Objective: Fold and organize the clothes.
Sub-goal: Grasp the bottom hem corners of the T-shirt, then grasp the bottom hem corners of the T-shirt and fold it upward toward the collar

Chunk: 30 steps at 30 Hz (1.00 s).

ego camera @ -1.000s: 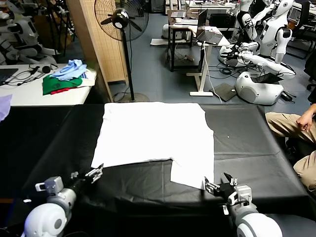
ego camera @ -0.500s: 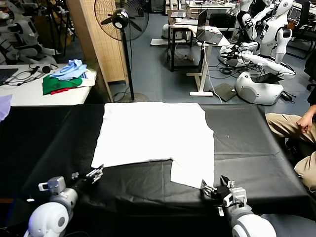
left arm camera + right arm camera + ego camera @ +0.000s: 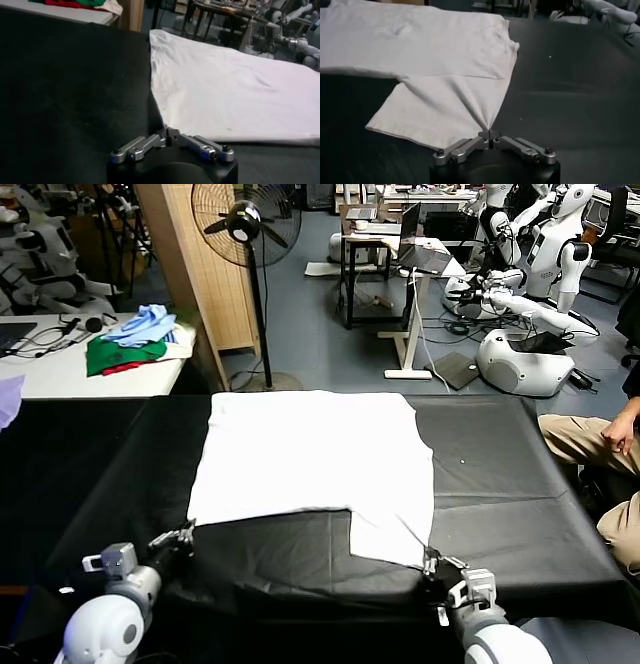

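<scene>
- On the black table: one white T-shirt, spread flat mid-table, one sleeve sticking out toward the robot on its right side. No print showing on the upper face.
- Left gripper at the shirt's near-left corner; left wrist view has the fingers pinched together on the corner tip, cloth fanning away from them.
- Right gripper at the sleeve's near-right corner; right wrist view shows the jaws closed on that corner, with creases in the fabric running to the pinch point.
- Head view alone doesn't resolve either pinch; both wrist views do.
- Surroundings, head view only: one white side table far left carrying a heap of green, blue and red garments; one standing fan behind the table; one wooden panel beside the fan; one desk with gear farther back; several white robots parked at far right; one seated person's legs at the right edge.
- Nothing lies on the shirt or between the grippers and it.
- Left wrist view catches the edge of the garment heap at the far table; right wrist view doesn't.
</scene>
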Motion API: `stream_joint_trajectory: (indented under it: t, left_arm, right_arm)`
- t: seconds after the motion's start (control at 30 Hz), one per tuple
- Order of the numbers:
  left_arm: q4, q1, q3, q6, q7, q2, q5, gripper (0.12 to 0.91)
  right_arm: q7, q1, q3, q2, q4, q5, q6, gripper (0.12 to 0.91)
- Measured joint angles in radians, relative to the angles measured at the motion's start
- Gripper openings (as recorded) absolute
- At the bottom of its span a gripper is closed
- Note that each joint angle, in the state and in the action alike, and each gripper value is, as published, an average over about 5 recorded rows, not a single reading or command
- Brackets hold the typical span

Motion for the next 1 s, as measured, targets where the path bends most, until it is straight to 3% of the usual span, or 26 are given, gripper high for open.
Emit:
stream_joint_trajectory:
  t: [0.23,0.37,0.57,0.7,1.0]
  left_arm:
    - [-0.108,0.099,-0.034,0.009,-0.053,0.02,-0.029,0.126]
    - [-0.171,0.17,-0.055,-0.017,-0.066,0.028,-0.046,0.126]
    - [-0.19,0.16,-0.05,-0.085,-0.047,0.02,-0.044,0.126]
    - [-0.153,0.091,-0.019,-0.106,-0.039,0.002,-0.002,0.126]
    - [-0.016,-0.066,0.05,-0.138,-0.024,-0.013,0.082,0.126]
  right_arm:
    - [0.01,-0.064,0.032,-0.019,0.068,0.019,0.0,0.122]
    - [-0.004,-0.03,0.031,-0.053,0.04,0.049,0.031,0.122]
    - [-0.013,0.119,-0.001,-0.112,-0.099,0.095,0.16,0.122]
    - [-0.055,0.25,-0.033,-0.153,-0.196,0.113,0.191,0.122]
    - [-0.094,0.494,-0.123,-0.212,-0.433,0.057,0.294,0.122]
